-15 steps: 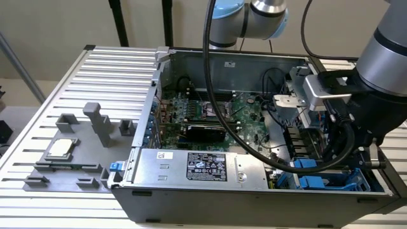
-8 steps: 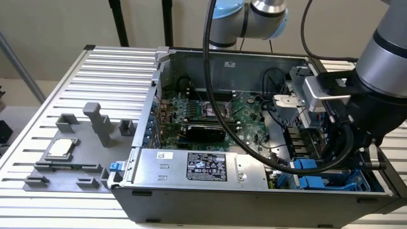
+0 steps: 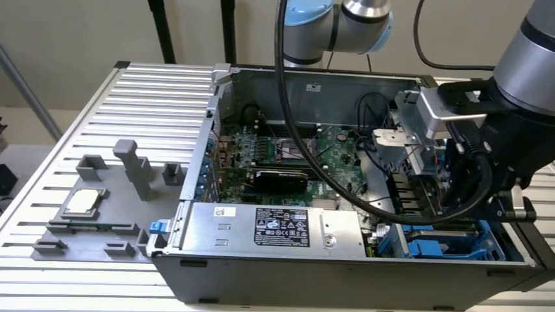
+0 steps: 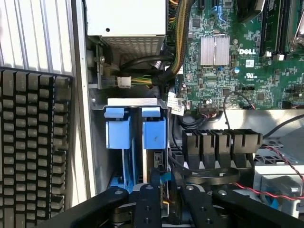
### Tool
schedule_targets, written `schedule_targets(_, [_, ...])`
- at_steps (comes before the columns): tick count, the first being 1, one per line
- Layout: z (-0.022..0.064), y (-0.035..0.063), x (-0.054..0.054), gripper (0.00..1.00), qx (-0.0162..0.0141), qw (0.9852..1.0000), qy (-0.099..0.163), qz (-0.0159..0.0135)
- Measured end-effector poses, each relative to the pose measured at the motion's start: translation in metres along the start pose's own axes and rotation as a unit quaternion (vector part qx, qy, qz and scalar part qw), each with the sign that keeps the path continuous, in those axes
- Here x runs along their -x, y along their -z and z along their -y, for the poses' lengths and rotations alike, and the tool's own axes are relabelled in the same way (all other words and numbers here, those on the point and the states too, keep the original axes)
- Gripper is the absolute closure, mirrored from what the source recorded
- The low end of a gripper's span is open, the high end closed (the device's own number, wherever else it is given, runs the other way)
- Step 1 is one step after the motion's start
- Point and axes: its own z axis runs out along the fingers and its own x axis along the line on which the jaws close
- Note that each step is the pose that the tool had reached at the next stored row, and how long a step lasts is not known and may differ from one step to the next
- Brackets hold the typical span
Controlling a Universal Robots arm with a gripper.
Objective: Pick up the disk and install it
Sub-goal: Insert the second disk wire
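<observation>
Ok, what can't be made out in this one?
1. Exterior view: the arm and its cable cover much of the drive bay, so what sits in it is unclear.
2. Wrist view: the blue-tipped piece at the hand is edge-on and cut by the frame edge; whether it is the disk is unclear.
3. Wrist view: the two blue carriers are end-on; their contents are hidden.

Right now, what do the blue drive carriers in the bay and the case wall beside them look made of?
Blue drive carriers: apparently moulded plastic, judging by the uniform matte colour and soft edges. Grey computer case wall: likely bare sheet metal, dull silver with folded edges.
</observation>
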Motion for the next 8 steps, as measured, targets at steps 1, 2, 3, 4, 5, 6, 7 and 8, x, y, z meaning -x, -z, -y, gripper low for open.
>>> schedule_targets(1, [-0.002, 0.0017, -0.0001, 0.0, 0.0, 1.0, 0.0, 0.0016])
schedule_targets(2, [-0.0048, 0.0027, -0.0001, 0.0, -0.0004, 1.0, 0.0, 0.0031])
schedule_targets(3, [-0.0071, 0.0027, -0.0002, 0.0, -0.0012, 1.0, 0.0, 0.0036])
schedule_targets(4, [-0.0073, 0.0028, -0.0003, 0.0, -0.0013, 1.0, 0.0, 0.0036])
schedule_targets(5, [-0.0073, 0.0029, -0.0003, 0.0, -0.0013, 1.0, 0.0, 0.0036])
schedule_targets(6, [-0.0073, 0.0029, -0.0003, 0.0, -0.0013, 1.0, 0.0, 0.0036])
schedule_targets(7, [-0.0073, 0.0029, -0.0003, 0.0, -0.0013, 1.0, 0.0, 0.0036])
schedule_targets(8, [-0.0073, 0.0029, -0.0003, 0.0, -0.0013, 1.0, 0.0, 0.0036])
